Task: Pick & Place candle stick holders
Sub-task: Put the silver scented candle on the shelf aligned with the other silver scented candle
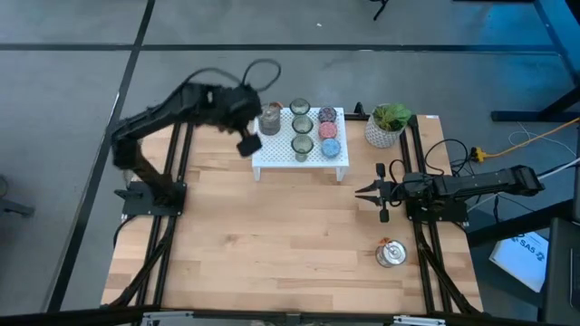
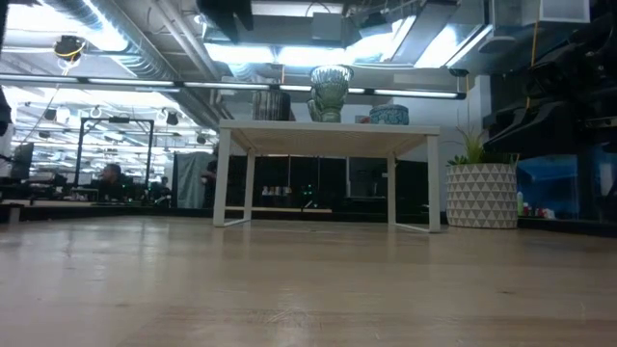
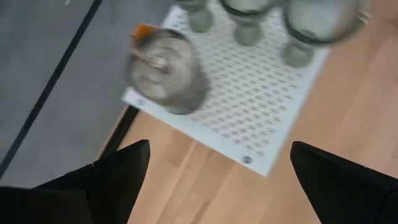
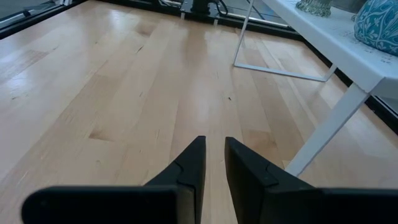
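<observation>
The left hand hangs over the near-left corner of the white rack, its fingers spread wide and holding nothing. Just beyond them, seen from the left wrist, a shiny silver cup stands on the rack's corner. The olive glass cups stand in a line beside it, with the purple cup, pink cup and blue cup in the next line.

Judgement on handling: the silver cup looks rigid, light and smooth, so it may slip; grip it across the widest part of the body, fingers level, with moderate force. The glass cups appear fragile, with narrow stems, and call for a gentle hold on the bowl rather than the stem. They stand close together, so a wide hand could knock a neighbour.

The right hand waits over the counter, fingers nearly together, empty. A second silver cup sits on the counter nearby.
</observation>
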Available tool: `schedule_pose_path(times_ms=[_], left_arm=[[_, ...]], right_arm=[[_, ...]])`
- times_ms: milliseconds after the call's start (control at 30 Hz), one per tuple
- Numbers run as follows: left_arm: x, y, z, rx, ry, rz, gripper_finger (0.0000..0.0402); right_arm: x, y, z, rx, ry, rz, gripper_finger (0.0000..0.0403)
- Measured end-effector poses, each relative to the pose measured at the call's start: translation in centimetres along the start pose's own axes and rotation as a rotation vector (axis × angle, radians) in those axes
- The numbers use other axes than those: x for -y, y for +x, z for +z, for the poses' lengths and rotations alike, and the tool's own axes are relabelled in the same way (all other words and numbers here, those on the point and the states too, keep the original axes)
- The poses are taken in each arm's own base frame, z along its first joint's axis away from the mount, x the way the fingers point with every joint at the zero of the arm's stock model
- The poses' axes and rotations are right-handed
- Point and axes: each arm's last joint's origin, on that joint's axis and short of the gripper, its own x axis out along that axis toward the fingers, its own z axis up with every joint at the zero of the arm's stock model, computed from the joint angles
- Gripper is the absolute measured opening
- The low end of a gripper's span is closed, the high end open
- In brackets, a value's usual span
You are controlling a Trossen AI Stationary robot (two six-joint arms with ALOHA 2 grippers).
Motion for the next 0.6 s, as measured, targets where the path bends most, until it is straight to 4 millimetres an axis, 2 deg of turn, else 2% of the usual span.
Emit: schedule_pose_path(times_ms=[200,400,600], left_arm=[[3.5,2.0,-5.1,0.105,0.069,-0.08,0.0387],[5.9,4.9,-10.4,0.219,0.074,-0.136,0.0386],[9.2,7.9,-14.2,0.433,0.076,-0.271,0.0386]], right_arm=[[0.0,0.0,0.0,0.0,0.0,0.0,0.0063],[0.0,0.0,0.0,-0.001,0.0,0.0,0.0063],[0.0,0.0,0.0,0.0,0.0,0.0,0.0063]])
